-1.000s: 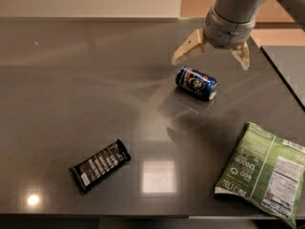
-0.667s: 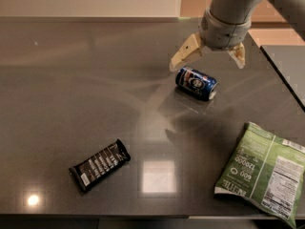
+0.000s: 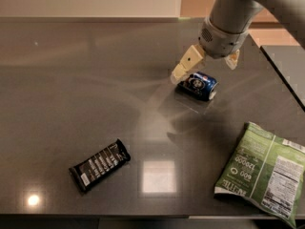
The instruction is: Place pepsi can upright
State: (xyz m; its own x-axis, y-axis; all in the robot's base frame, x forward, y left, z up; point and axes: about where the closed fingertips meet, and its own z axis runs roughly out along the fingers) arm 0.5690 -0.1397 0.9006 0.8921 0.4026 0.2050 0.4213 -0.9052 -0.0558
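Note:
The pepsi can [image 3: 198,85] lies on its side on the dark grey table [image 3: 86,94], right of centre, its round logo facing up. My gripper [image 3: 206,66] hangs just above and behind it, open. One cream finger [image 3: 186,64] reaches down to the can's left end, the other [image 3: 232,59] sits above its right end. The can lies between and below them, not held.
A black snack bar [image 3: 99,165] lies at the front left. A green chip bag [image 3: 259,171] lies at the front right. The table's right edge [image 3: 281,75] runs close behind the bag, with a second dark surface beyond it.
My gripper has moved left and down, closer over the can. The can, bar and bag have not moved.

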